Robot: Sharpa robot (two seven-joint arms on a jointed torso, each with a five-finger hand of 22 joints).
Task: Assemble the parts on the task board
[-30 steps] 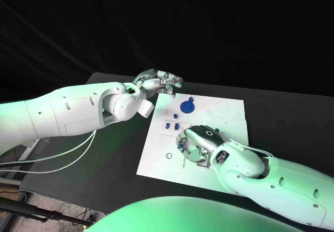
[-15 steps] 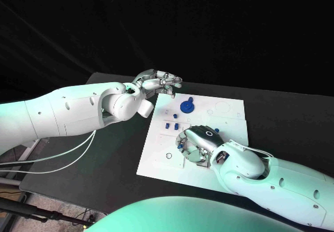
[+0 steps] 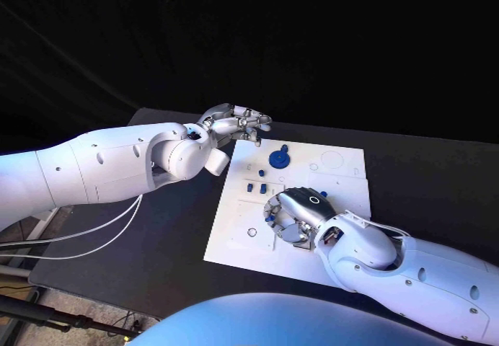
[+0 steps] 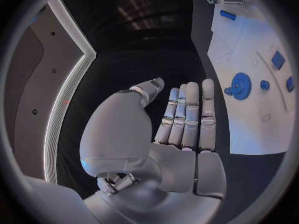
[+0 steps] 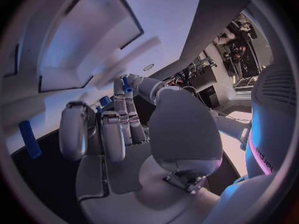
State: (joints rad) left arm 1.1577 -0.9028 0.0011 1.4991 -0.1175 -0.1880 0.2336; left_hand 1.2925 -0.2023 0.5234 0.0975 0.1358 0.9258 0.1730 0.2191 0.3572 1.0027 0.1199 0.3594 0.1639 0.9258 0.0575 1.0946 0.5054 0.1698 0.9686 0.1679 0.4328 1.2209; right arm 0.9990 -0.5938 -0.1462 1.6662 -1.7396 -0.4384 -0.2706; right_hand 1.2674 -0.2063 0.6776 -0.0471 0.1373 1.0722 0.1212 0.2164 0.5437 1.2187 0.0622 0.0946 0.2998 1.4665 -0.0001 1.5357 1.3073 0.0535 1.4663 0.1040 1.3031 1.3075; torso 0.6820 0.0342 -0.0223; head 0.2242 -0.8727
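The white task board point(image 3: 235, 241) lies in the middle of the black table. My right hand point(image 3: 294, 214) hovers low over the board's middle, fingers curled in. It pinches a small blue part point(image 5: 126, 88) between thumb and a fingertip. A blue gear point(image 3: 280, 157) stands near the board's far edge, and two small blue pieces point(image 3: 253, 187) lie left of my right hand. My left hand point(image 3: 237, 121) hangs above the table by the board's far left corner. Its fingers point(image 4: 189, 115) lie straight, side by side, and hold nothing.
Another blue piece point(image 3: 324, 194) sits just right of my right hand, and a blue bar point(image 5: 28, 139) lies on the board near its fingers. The gear point(image 4: 239, 86) and board point(image 4: 249, 117) lie beside my left hand. Bare black table point(image 3: 135, 245) surrounds the board.
My right hand has shifted very slightly over the board's middle, still pinching the part. The left hand has stayed where it was.
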